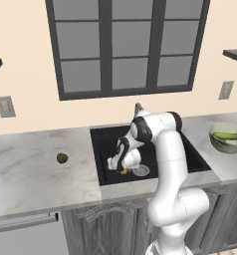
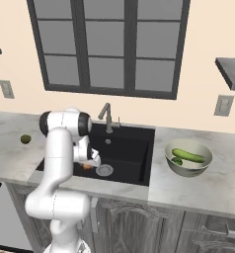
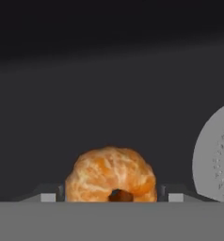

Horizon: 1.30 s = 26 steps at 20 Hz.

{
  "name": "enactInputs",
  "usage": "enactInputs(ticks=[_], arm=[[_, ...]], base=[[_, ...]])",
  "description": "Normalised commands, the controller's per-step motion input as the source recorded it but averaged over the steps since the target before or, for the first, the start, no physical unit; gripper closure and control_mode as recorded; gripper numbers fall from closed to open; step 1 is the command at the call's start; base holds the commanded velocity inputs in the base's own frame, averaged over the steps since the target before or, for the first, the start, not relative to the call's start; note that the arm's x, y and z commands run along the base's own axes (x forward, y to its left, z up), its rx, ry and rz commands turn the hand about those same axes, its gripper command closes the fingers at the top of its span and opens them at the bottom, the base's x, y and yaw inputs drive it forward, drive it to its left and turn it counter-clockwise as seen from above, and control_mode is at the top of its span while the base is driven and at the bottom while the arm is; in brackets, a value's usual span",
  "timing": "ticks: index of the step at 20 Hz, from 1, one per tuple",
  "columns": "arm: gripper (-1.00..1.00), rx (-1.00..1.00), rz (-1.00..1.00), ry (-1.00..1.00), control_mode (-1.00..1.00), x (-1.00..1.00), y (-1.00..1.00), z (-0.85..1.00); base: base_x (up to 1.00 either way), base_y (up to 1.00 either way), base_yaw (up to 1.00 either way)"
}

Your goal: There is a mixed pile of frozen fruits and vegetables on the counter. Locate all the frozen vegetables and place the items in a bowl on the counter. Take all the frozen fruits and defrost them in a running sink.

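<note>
Left base view: the gripper [image 1: 121, 169] is lowered into the sink [image 1: 103, 142]; the orange fruit [image 1: 123, 172] is largely hidden beneath it, beside the drain [image 1: 140, 171]. The olive-brown fruit [image 1: 62, 158] lies on the counter [image 1: 31, 169], left. The cucumber [image 1: 227, 135] lies in the bowl [image 1: 225, 145].

Right base view: the dark green piece [image 2: 176, 160] is partly hidden under the cucumber.

Hand view: the jaws are seen apart, a gap either side of the orange fruit, its base cut off.
</note>
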Motion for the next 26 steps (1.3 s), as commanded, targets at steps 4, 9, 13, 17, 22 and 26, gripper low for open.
enactInputs(ticks=[4, 9, 13, 17, 22, 26], arm=[[-1.00, 0.00, -0.03, 0.04, -1.00, 0.00, -0.01, 0.24], [-1.00, -0.01, -0.03, 0.06, -1.00, -0.02, 0.00, 0.20], [-1.00, 0.00, -0.04, 0.01, -1.00, -0.12, -0.02, 0.28], [-1.00, 0.00, -0.03, 0.00, -1.00, -0.15, -0.02, 0.37], [-1.00, 0.00, -0.04, 0.00, -1.00, -0.13, 0.08, 0.35], [-1.00, 0.00, -0.04, -0.02, -1.00, -0.14, 0.07, 0.34]], base=[[0.00, 0.00, 0.00], [0.00, 0.00, 0.00], [0.00, 0.00, 0.00], [0.00, 0.00, 0.00], [0.00, 0.00, 0.00], [0.00, 0.00, 0.00]])
